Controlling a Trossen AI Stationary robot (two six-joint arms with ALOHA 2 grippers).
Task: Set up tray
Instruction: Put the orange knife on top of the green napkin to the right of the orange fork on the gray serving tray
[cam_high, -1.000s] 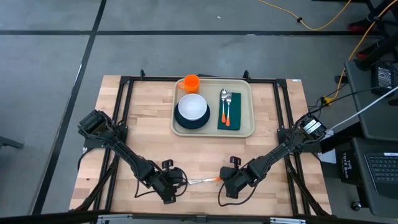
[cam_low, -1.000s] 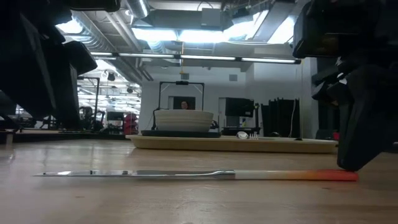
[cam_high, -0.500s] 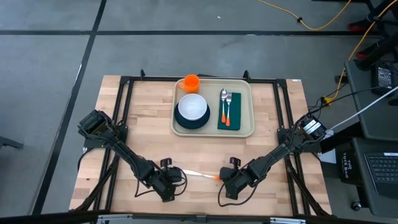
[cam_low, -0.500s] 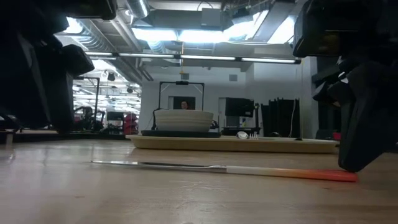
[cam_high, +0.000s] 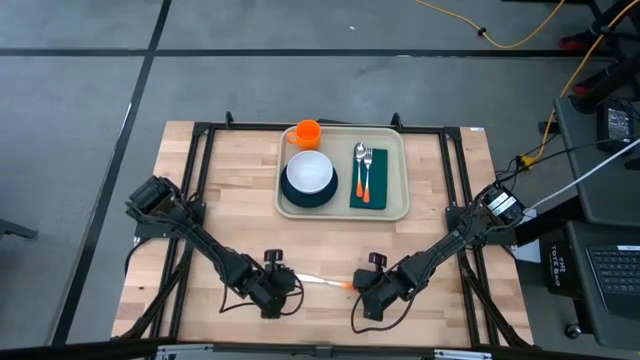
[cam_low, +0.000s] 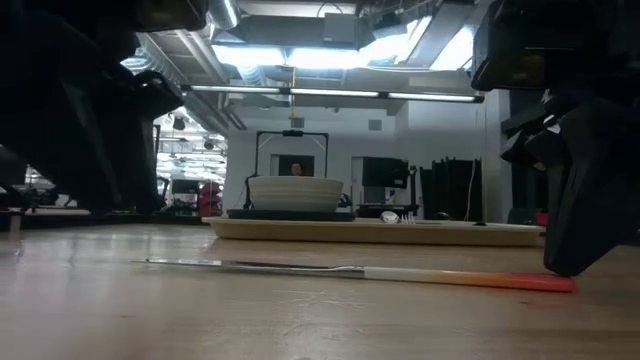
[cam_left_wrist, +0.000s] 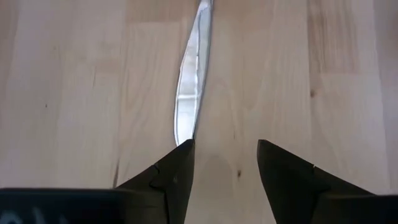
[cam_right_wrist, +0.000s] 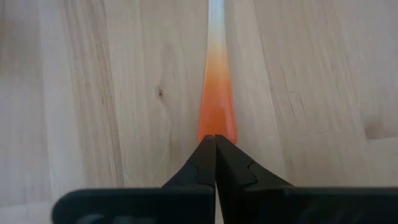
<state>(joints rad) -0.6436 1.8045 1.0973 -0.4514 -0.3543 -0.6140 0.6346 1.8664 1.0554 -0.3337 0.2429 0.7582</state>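
Note:
A table knife (cam_high: 322, 281) with an orange handle lies flat on the wood near the table's near edge, between my two grippers. My left gripper (cam_left_wrist: 224, 144) is open just beyond the blade's tip (cam_left_wrist: 185, 138), which ends at the inner edge of one finger. My right gripper (cam_right_wrist: 215, 138) is shut at the knife's orange handle end. The beige tray (cam_high: 404, 180) sits toward the far edge and holds a white bowl on a dark plate (cam_high: 309, 176), and a green napkin (cam_high: 368, 192) bearing a spoon and a fork. An orange cup (cam_high: 307, 132) stands at its far left corner. My left gripper: the blade's tip (cam_left_wrist: 185, 138) runs up to one finger's inner edge, and I cannot tell whether they touch. My right gripper meets the free end of the orange handle (cam_right_wrist: 216, 127) with its shut fingertips, coming along the knife from the table's right, slanting down. The knife lies flat on the table.
Black frame rails run along the table's left and right sides (cam_high: 195, 180). Bare wood lies between the knife and the tray. In the low view the tray (cam_low: 450, 232) stands well behind the knife (cam_low: 300, 268).
The knife has turned about its handle end: the blade end swung toward the far edge while the orange handle stayed at my right gripper. My left gripper has shifted a little toward the right and far side. My right gripper kept still.

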